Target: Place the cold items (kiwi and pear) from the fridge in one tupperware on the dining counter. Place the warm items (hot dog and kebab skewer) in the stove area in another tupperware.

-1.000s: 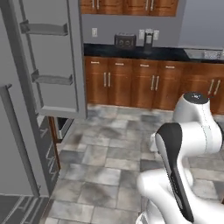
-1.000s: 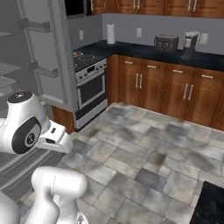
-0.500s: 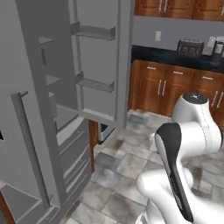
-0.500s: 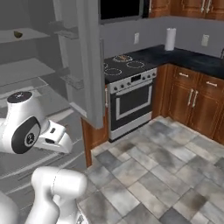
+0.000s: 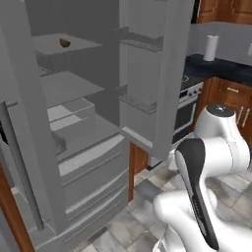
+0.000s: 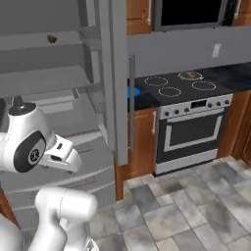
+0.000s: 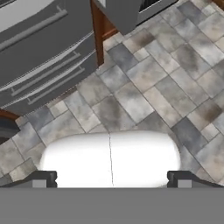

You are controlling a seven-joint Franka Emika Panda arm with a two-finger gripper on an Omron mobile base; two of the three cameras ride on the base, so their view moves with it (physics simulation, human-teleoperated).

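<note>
Pincer (image 7: 112, 179) was spread wide, empty, aimed at the floor; you should raise it toward the kiwi (image 5: 64, 43) on the fridge (image 5: 74, 123) shelf, clearing the door (image 5: 155, 74).

fridge (image 6: 59, 78): open | kiwi (image 6: 51, 38): top shelf | stove (image 6: 188, 115): right of fridge

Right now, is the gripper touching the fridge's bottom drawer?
Apart. The hand view shows the open gripper over floor tiles, with the fridge drawer well away.
</note>
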